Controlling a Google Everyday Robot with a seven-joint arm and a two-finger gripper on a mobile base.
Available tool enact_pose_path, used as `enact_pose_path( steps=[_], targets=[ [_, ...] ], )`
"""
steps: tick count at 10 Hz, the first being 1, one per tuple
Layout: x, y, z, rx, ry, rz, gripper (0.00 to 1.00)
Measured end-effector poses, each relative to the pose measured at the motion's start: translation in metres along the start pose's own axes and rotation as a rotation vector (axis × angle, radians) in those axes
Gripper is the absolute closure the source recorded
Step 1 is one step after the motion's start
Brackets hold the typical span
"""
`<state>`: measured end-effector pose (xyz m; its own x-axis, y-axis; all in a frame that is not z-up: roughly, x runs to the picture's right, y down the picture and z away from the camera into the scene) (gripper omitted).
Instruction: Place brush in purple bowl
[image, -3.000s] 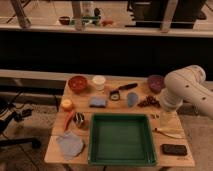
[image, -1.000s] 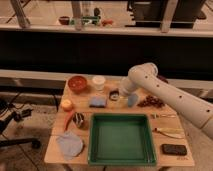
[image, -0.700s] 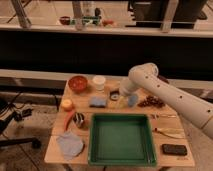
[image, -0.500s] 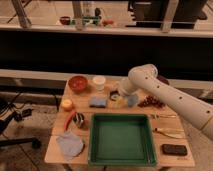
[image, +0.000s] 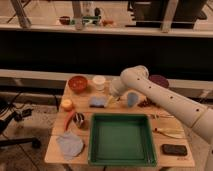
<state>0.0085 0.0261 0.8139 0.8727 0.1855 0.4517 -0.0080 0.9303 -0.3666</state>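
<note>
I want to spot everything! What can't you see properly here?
Camera view:
- purple bowl: partly hidden behind the robot arm.
- gripper, beside the brush: too small to tell whether they touch.
- robot arm: cut off by the right edge.

A small light wooden table (image: 172, 124) is set on a grey-brown speckled floor (image: 30, 157). Behind it a wide dark panel (image: 60, 52) is seen, bounded by a pale horizontal ledge (image: 35, 75) below and a lit countertop (image: 150, 30) above. A black wheeled chair base (image: 12, 117) is seen at the view's left edge.
</note>
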Motion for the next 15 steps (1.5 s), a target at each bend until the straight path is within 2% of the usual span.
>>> enact_pose_path(
  steps=[4, 6, 7, 12, 15],
  targets=[
    [-0.004, 0.001, 0.026, -0.002, -0.043, -0.001, 0.20],
    [-0.014, 0.003, 0.050, -0.027, -0.059, -0.025, 0.20],
    [-0.023, 0.005, 0.065, -0.048, -0.068, -0.050, 0.20],
    [-0.040, 0.008, 0.101, -0.128, -0.084, -0.140, 0.20],
    [-0.031, 0.010, 0.123, -0.191, -0.062, -0.160, 0.20]
  ],
)
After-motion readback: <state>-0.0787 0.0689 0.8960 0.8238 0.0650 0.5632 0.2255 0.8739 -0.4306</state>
